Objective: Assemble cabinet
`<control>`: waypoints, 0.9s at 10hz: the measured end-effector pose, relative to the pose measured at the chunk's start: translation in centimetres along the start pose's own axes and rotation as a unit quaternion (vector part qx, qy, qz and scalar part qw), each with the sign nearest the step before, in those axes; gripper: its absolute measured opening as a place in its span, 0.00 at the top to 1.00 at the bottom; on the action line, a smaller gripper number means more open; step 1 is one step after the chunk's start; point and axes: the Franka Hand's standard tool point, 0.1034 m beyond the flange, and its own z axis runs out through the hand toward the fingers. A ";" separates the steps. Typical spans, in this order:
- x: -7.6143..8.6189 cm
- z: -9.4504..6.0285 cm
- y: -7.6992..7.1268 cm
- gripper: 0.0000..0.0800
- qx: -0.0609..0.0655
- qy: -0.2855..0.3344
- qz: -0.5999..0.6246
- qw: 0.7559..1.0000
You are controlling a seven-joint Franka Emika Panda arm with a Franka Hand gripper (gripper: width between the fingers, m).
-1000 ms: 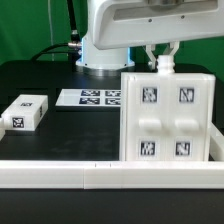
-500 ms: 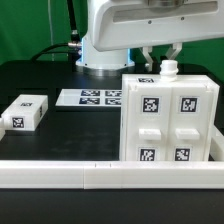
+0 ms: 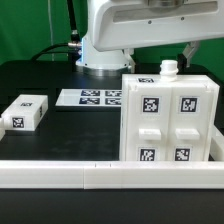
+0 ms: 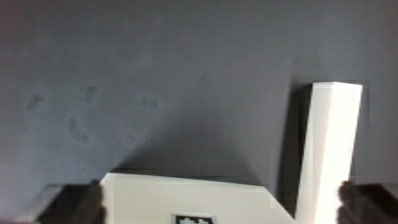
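One gripper hangs over the cabinet, jaws spread wide and empty, flanking its top knob.

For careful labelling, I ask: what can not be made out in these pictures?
- Exterior view: cabinet base, hidden behind the front rail.
- Exterior view: arm top, cut off by the edge.
- Wrist view: tag, cut off by the edge; picture blurred.

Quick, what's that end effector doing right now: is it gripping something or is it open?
End effector: open, holding nothing, poised just above the top of the cabinet.
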 end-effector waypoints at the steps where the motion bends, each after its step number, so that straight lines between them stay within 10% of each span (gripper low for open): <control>1: -0.7 0.5 -0.5 0.02 -0.005 0.017 0.008 1.000; 5: -4.9 4.4 -2.4 0.00 -0.018 0.070 0.033 0.997; 9: -5.1 4.7 -2.2 0.00 -0.018 0.069 0.032 0.997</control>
